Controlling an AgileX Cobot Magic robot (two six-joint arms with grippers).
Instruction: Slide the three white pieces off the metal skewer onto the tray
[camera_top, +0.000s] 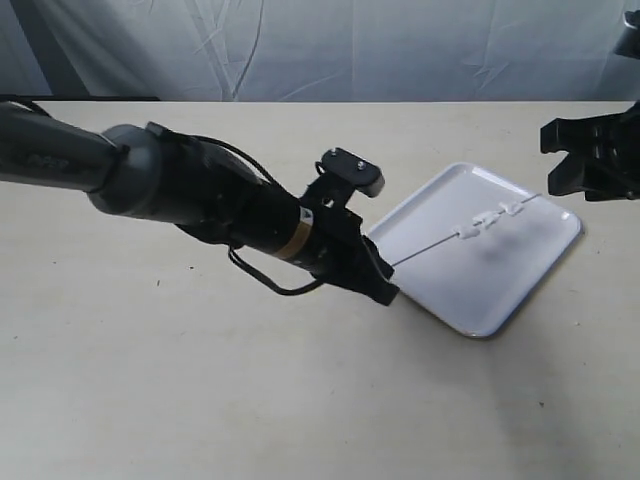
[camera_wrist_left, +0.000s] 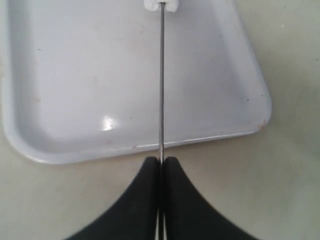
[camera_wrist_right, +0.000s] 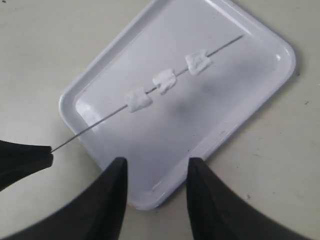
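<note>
Tray (camera_top: 470, 295) sits on the table (camera_top: 200, 400) in the exterior view, and the left hand (camera_top: 388, 282) reaches in, pressed together on one end of the metal skewer (camera_top: 430, 248). The rod stretches out over the tray with the three white pieces (camera_top: 490, 218) threaded along its far half. The right hand (camera_top: 556, 160) hovers beyond the tray's far corner, spread, touching nothing.

Left wrist view: black fingers (camera_wrist_left: 145, 190) pinch the rod tight just outside the tray's rim, with one piece peeking in at the frame edge.

Right wrist view: fingers (camera_wrist_right: 112, 190) wide apart, three chunks in a row on the skewer, small gaps between them, a shadow underneath. My read: nothing is off yet, all three slides are left, and the free hand must come in to push.
</note>
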